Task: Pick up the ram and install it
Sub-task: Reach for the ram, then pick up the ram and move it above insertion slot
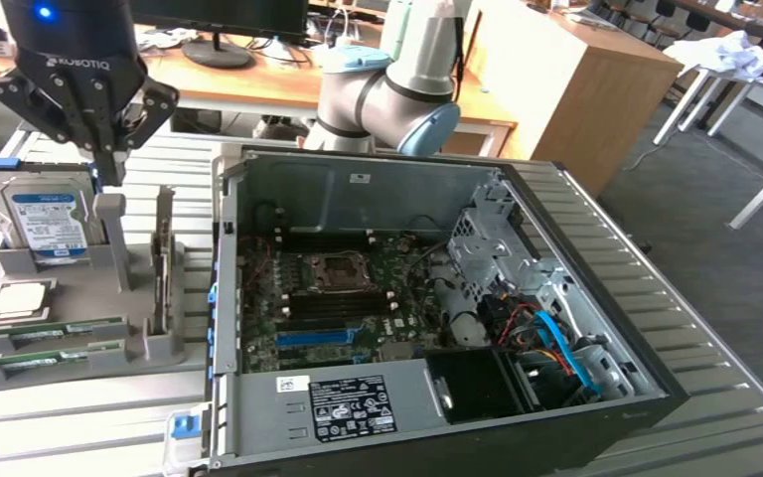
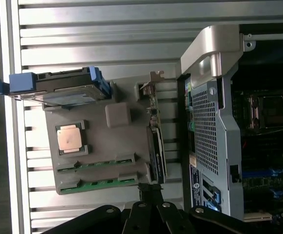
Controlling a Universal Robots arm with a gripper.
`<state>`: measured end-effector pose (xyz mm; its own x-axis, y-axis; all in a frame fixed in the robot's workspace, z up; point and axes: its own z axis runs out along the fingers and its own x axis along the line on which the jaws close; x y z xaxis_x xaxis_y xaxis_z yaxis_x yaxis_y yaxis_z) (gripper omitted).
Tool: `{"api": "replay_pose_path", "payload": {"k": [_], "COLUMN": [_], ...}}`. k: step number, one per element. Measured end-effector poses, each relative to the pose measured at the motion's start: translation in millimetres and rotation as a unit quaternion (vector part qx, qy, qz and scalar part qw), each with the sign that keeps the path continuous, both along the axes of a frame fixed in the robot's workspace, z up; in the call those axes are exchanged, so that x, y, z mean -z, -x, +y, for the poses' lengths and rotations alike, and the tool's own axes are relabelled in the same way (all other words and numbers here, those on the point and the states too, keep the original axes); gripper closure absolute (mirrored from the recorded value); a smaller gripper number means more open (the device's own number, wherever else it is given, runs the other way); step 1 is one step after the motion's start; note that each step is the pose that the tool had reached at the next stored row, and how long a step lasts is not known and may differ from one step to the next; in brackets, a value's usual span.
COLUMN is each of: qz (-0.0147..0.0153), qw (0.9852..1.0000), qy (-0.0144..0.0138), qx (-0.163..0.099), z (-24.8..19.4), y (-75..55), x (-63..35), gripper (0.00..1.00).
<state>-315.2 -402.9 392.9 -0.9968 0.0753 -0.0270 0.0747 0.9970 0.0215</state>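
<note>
The open computer case [image 1: 355, 194] lies on the slatted table [image 1: 706, 338] with its motherboard exposed. At the exterior view's left sits the grey holder [image 1: 156, 350], which carries the hard drive [image 1: 48, 224] upright. The gripper [image 1: 107, 167] hangs above the holder, just beside the drive — fingers pressed together, nothing between them. The ram [image 1: 53, 332] stands on its long edge in a holder slot with a second stick [image 1: 45, 359] alongside — both well apart from the gripper.

place: lab-office | signs: desks [image 1: 269, 78], monitor [image 1: 223, 15] — robot arm [image 1: 395, 99], open pc case [image 1: 355, 189] on slatted metal bench [image 1: 706, 333]
</note>
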Motion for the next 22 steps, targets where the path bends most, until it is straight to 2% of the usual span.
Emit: {"api": "replay_pose_path", "payload": {"k": [6,13,15,22], "qz": [0.0,0.0,0.0,0.0], "qw": [1.0,0.9999,0.9999,0.9999], "qy": [0.0054,0.0102,0.011,0.0112], "qx": [0.0,0.0,0.0,0.0], "z": [-3.6,-7.7,-8.4,-8.6], "y": [0.0,0.0,0.0,0.0], "x": [0.0,0.1,0.1,0.1], "gripper": [0.9,0.9,0.9,0.9]}}
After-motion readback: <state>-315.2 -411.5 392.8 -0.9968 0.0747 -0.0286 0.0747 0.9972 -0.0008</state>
